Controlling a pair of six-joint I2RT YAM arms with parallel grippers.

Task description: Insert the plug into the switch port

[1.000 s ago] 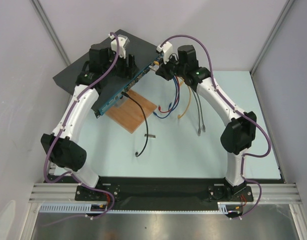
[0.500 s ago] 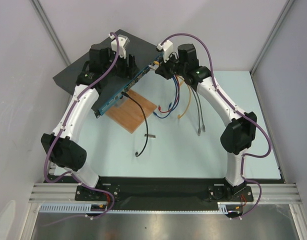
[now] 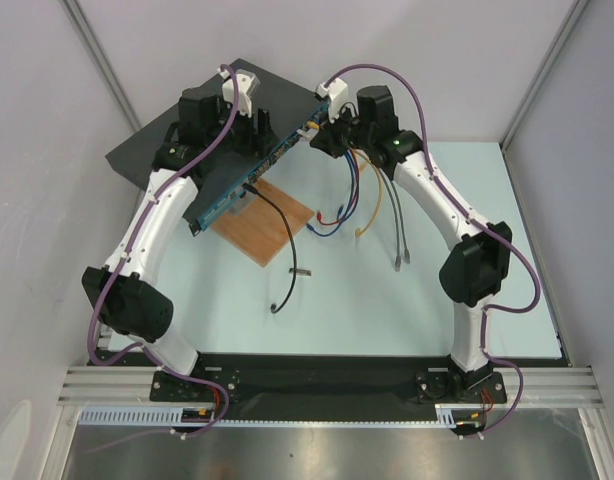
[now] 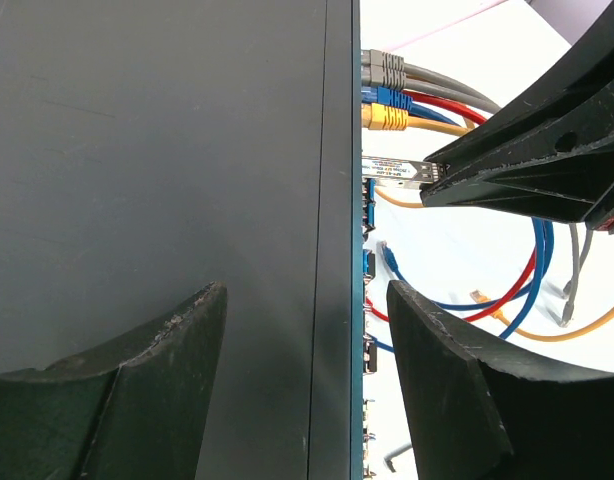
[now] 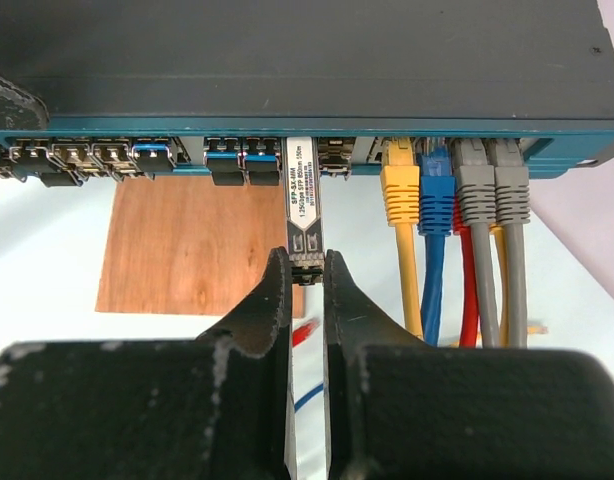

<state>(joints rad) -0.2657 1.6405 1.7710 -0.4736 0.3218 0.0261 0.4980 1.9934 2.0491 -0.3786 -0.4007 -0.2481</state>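
The switch (image 3: pixel 177 140) is a flat dark box with a blue front face (image 5: pixel 187 168) carrying a row of ports. My right gripper (image 5: pixel 307 265) is shut on the rear end of the plug (image 5: pixel 303 205), a slim silver labelled module. Its front end sits in the mouth of a port, and most of its body sticks out. In the left wrist view the plug (image 4: pixel 392 170) meets the face from the right. My left gripper (image 4: pixel 305 290) is open astride the switch's front edge, one finger over the dark top and one past the blue face.
Yellow (image 5: pixel 400 195), blue (image 5: pixel 436 195) and grey (image 5: pixel 492 195) cables are plugged in just right of the plug. A brown wooden board (image 3: pixel 264 222) lies under the switch's front. A black cable (image 3: pixel 282 230) and loose cable ends (image 3: pixel 402 262) trail across the pale table.
The right wrist has barely moved with the plug held. The left arm and the switch have not moved.
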